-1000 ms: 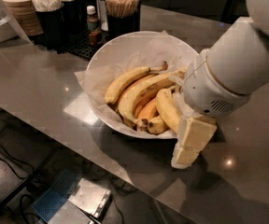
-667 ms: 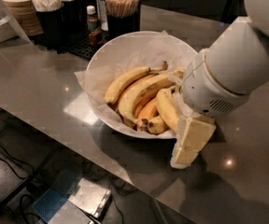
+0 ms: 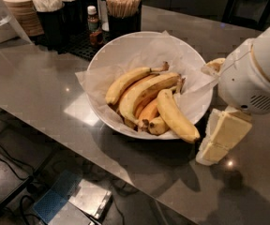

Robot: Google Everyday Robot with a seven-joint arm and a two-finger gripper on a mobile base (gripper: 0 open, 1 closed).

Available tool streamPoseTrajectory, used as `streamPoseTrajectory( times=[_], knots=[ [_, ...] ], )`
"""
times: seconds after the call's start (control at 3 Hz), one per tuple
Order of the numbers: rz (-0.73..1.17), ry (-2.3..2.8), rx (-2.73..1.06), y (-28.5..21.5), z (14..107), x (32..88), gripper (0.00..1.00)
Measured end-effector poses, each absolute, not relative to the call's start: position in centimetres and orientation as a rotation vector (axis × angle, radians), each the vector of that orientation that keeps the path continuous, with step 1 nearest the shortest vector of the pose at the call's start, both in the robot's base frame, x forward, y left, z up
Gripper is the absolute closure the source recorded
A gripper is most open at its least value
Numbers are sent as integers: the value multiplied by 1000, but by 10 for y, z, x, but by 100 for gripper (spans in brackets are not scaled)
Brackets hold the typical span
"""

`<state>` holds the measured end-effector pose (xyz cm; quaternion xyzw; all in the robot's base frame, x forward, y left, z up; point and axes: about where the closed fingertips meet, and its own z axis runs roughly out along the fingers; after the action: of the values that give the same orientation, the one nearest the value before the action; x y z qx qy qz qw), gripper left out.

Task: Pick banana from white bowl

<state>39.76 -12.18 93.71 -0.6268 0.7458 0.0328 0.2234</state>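
Backed away to the right, the claw (image 3: pixel 221 137) no longer covers the fruit.

Nearest, it hangs low over the bench (image 3: pixel 41 78), just beside the white bowl (image 3: pixel 108 118) and clear of its rim; whether it is open or closed I cannot tell, but no fruit is in it. The banana (image 3: pixel 175 116) lies in the bowl, now fully exposed, its end poking over the near rim toward the claw. By my reading, the pick is not yet made. Farther back stands a cup of stir sticks (image 3: pixel 122 3).
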Motion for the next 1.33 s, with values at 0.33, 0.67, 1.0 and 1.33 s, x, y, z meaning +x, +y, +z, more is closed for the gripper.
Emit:
streamPoseTrajectory(
  times=[0.33, 0.67, 1.0, 1.33],
  knots=[
    [89, 2060, -1728, -123, 937, 397, 0],
    [41, 2048, -1709, -123, 938, 386, 0],
    [-32, 2043, -1633, -126, 937, 366, 0],
    [-48, 2043, -1620, -127, 935, 364, 0]
  ],
)
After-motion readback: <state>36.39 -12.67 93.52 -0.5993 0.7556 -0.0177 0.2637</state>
